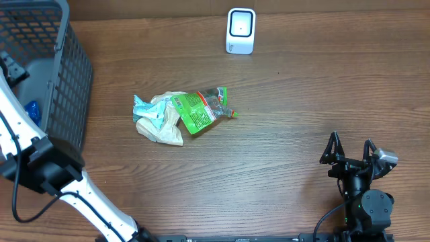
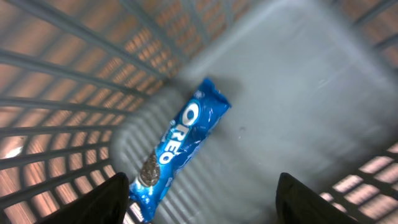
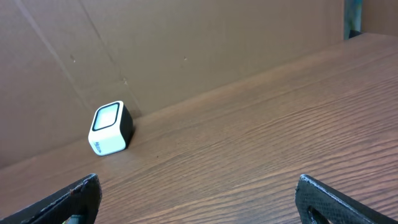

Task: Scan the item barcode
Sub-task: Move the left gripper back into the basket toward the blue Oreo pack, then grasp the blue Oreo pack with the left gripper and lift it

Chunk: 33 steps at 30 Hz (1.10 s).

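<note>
A blue Oreo pack (image 2: 180, 143) lies slanted on the grey floor of the mesh basket (image 1: 67, 74); from overhead only a bit of the blue pack (image 1: 32, 111) shows through the mesh. My left gripper (image 2: 202, 200) hangs part open well above it. The pack's lower end shows beside the left finger (image 2: 112, 199) in the wrist view, and nothing is held. The white barcode scanner (image 1: 240, 31) stands at the table's far edge, also seen as the scanner (image 3: 110, 129) in the right wrist view. My right gripper (image 1: 349, 151) rests open and empty at the front right, well above the wood (image 3: 199, 199).
A loose pile lies mid-table: a green packet (image 1: 198, 111), a tan bag (image 1: 161, 128) and a teal wrapper (image 1: 144, 107). The basket's walls (image 2: 56, 93) stand round the pack. A brown cardboard wall (image 3: 186, 43) backs the table behind the scanner.
</note>
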Tool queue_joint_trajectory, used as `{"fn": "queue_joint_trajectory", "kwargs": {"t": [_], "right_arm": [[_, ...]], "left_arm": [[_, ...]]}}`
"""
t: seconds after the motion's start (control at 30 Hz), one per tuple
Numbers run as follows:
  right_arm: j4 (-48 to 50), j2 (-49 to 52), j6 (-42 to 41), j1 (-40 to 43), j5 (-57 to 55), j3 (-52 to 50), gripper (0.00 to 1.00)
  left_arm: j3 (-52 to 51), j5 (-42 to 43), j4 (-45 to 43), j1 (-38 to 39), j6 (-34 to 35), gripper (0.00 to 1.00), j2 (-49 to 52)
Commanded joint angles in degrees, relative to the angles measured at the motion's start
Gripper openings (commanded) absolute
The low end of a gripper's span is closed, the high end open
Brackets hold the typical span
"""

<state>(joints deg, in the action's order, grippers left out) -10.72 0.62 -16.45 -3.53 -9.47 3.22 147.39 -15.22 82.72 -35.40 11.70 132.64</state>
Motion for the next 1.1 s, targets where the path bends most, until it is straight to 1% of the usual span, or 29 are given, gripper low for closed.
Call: {"fn": "queue_joint_trajectory", "kwargs": {"t": [0.0,0.1,0.2,0.47,0.63,0.73,0.8,0.87,0.9,0.97,1.03,1.07], "right_arm": [[0.28,-0.46,0.17,-0.37,-0.79,0.04,1.00],[0.28,-0.46,0.17,-0.37,-0.79,0.04,1.00],[0.28,-0.46,0.17,-0.37,-0.79,0.04,1.00],[0.28,-0.46,0.17,-0.37,-0.79,0.04,1.00],[0.28,-0.46,0.17,-0.37,-0.79,0.04,1.00],[0.28,-0.46,0.17,-0.37,-0.79,0.04,1.00],[0.28,-0.46,0.17,-0.37,-0.79,0.04,1.00],[0.28,-0.46,0.17,-0.37,-0.81,0.04,1.00],[0.28,-0.46,0.17,-0.37,-0.79,0.04,1.00],[0.28,-0.46,0.17,-0.37,-0.79,0.04,1.00],[0.28,-0.46,0.17,-0.37,-0.79,0.04,1.00],[0.28,-0.46,0.17,-0.37,-0.81,0.04,1.00]], "left_arm": [[-0.33,0.28,0.59,-0.42,-1.29,0.67,3.58],[-0.33,1.79,0.42,-0.81,-3.17,0.67,6.23],[-0.33,4.87,-0.02,-1.97,-6.60,0.67,9.20],[-0.35,5.25,1.07,-5.97,-7.50,0.67,15.15],[-0.37,5.20,1.01,-6.62,-8.72,0.67,17.94],[-0.72,5.20,0.74,-6.60,-8.79,0.64,19.32],[-0.76,5.20,0.72,-6.60,-8.79,0.59,19.98],[-0.76,5.20,0.70,-6.60,-8.76,0.49,20.48],[-0.76,5.20,0.74,-6.60,-8.76,0.42,20.63],[-0.76,5.20,0.85,-6.60,-8.74,0.20,20.68],[-0.76,5.20,1.29,-6.58,-8.74,0.06,20.65],[-0.76,5.20,1.55,-6.58,-8.72,0.04,20.65]]}}
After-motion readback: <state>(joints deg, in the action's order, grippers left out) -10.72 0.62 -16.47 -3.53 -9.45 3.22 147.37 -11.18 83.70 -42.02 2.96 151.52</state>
